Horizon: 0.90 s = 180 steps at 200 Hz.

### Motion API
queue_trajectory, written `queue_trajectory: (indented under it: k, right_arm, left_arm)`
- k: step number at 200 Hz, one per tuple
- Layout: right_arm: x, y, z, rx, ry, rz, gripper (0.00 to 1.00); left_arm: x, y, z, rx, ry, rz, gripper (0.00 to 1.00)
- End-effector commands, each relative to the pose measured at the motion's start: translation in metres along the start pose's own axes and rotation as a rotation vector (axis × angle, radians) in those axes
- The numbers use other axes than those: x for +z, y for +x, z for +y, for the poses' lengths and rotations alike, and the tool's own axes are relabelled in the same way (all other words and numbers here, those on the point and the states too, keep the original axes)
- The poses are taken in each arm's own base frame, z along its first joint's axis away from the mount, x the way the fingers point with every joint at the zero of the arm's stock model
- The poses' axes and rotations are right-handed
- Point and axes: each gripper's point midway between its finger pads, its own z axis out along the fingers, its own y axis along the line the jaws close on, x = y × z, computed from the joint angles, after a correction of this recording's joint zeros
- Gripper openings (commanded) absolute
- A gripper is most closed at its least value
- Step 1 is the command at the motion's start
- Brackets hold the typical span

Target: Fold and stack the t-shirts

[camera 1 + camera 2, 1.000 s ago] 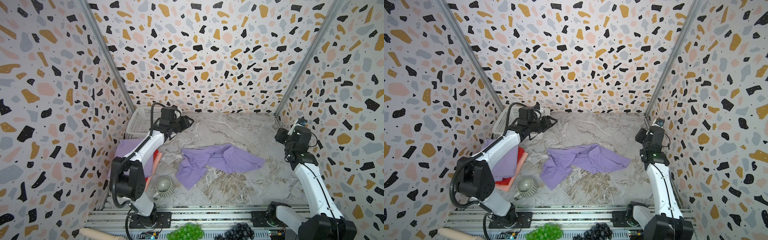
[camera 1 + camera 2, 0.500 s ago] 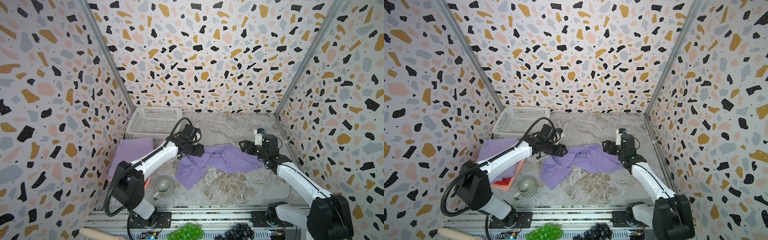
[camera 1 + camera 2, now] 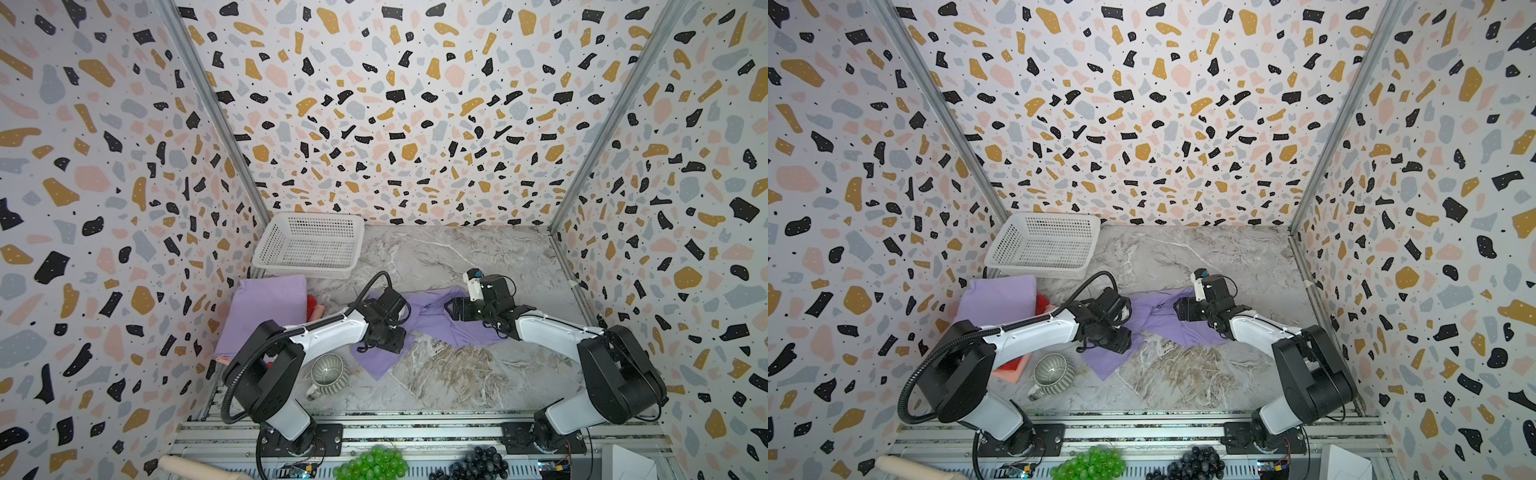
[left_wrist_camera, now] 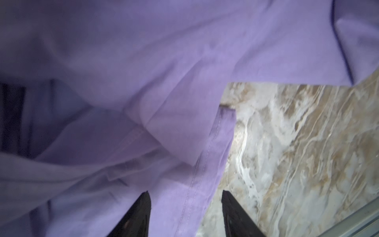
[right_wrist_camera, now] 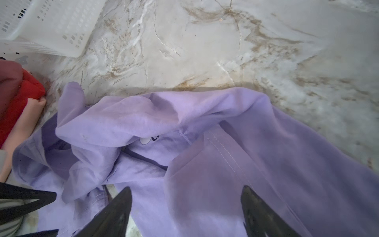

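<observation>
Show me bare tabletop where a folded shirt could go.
Bare marble lies at the back, between the white basket, the right wall and the crumpled lavender t-shirt, and at the front, between the ribbed mug, that shirt and the rail. The left edge is crowded: folded stack, mug, basket.

The left arm [image 3: 332,328] and right arm [image 3: 548,332] cover parts of the crumpled lavender t-shirt [image 3: 432,324] in both top views. Its chest print [image 5: 150,140] shows only a sliver between folds, unreadable. The red t-shirt [image 3: 311,302] and salmon t-shirt [image 3: 319,309] lie mostly hidden under the folded lavender t-shirt [image 3: 266,307]. In both wrist views the jaws run off the edge.
</observation>
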Motion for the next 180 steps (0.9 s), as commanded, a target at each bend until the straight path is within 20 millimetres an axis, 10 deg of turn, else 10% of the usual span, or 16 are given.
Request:
queue_trajectory:
  k: [1, 41, 85, 134, 180]
  right_arm:
    - [0.002, -0.020, 0.013, -0.065, -0.004, -0.049, 0.83]
    - [0.018, -0.013, 0.004, -0.071, 0.057, -0.020, 0.81]
    - [0.036, -0.006, -0.006, -0.088, 0.148, -0.010, 0.65]
    - [0.039, -0.018, -0.011, -0.100, 0.199, -0.050, 0.17]
    - [-0.023, -0.066, -0.006, -0.103, 0.263, -0.211, 0.00]
  left_arm:
    - [0.005, -0.029, -0.013, -0.035, 0.040, -0.094, 0.56]
    - [0.019, -0.032, -0.006, -0.025, 0.001, -0.086, 0.49]
    - [0.018, -0.045, 0.000, -0.014, -0.049, -0.100, 0.19]
    - [-0.012, -0.071, -0.007, -0.030, 0.015, -0.164, 0.00]
    - [-0.068, -0.096, -0.018, -0.070, 0.206, -0.230, 0.00]
